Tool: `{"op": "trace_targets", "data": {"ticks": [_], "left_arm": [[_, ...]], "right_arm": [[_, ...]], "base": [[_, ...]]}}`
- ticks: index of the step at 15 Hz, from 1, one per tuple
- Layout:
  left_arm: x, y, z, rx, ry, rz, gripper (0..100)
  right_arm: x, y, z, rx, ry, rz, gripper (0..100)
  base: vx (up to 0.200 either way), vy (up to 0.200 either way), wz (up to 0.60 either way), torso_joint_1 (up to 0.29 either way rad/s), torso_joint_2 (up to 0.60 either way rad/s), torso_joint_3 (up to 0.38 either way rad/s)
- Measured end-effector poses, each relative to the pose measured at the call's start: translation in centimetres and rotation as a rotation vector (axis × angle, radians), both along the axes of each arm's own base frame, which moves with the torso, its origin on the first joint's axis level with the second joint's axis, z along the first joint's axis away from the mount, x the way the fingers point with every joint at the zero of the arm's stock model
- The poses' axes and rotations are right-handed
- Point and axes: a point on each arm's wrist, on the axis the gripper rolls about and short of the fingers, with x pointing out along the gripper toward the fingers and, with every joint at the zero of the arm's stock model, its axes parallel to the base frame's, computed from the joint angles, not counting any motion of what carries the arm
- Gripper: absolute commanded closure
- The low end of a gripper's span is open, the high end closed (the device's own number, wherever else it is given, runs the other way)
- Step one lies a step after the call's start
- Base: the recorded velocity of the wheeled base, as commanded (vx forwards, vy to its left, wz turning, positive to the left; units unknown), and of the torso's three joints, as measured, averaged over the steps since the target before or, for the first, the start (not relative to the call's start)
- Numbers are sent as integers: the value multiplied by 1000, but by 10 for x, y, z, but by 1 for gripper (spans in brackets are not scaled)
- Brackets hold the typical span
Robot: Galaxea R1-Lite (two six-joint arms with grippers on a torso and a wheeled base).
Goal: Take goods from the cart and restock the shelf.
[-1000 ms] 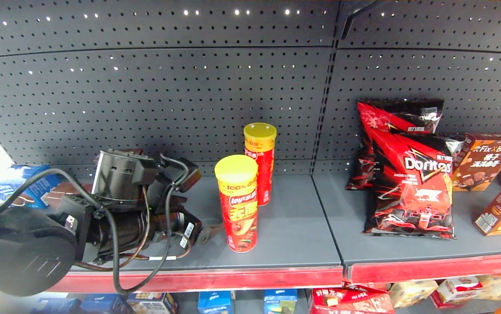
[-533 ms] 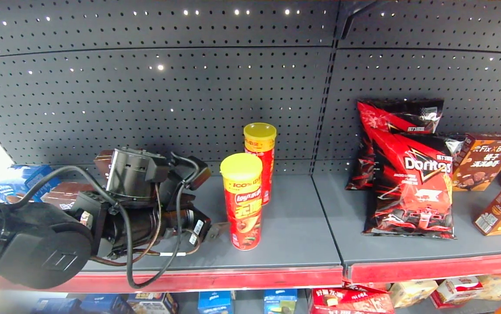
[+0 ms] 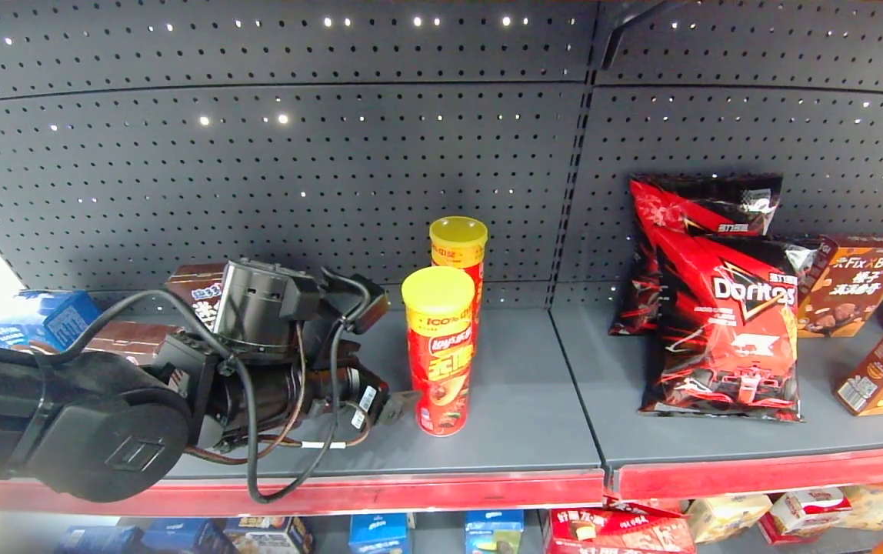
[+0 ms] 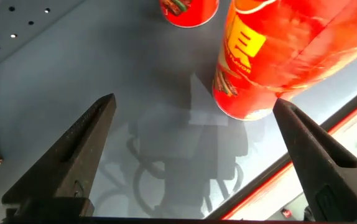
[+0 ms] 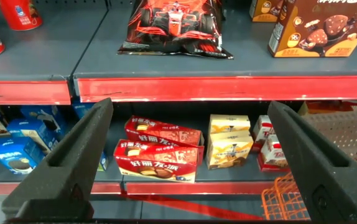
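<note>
Shoved right and deeper since a second ago, the front chip can (image 3: 439,350) stands upright, set back from the red shelf lip (image 3: 411,492). Nearest, the right gripper (image 5: 188,106) hangs wide open before the lower snack boxes (image 5: 160,149). The left gripper (image 3: 401,402), jaws spread, lies at the can's left base. Bare shelf (image 3: 518,400) runs right to the chip bag (image 3: 726,331). The rear chip can (image 3: 458,254) stands just behind.

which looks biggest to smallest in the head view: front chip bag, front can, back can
front chip bag
front can
back can, but it is farther off and partly hidden, so that rank is unsure
</note>
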Motion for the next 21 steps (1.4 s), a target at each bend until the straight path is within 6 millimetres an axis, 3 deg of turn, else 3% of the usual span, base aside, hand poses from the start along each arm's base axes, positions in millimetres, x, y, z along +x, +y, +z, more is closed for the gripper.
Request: {"op": "trace_targets", "data": {"ticks": [8, 21], "left_arm": [[5, 18, -9, 39, 19, 99, 0], [26, 4, -13, 36, 12, 91, 0]], "right_arm": [[0, 0, 0, 0, 0, 0, 0], [0, 0, 0, 0, 0, 0, 0]], "base": [[0, 0, 0, 0, 0, 0], [0, 0, 0, 0, 0, 0]]}}
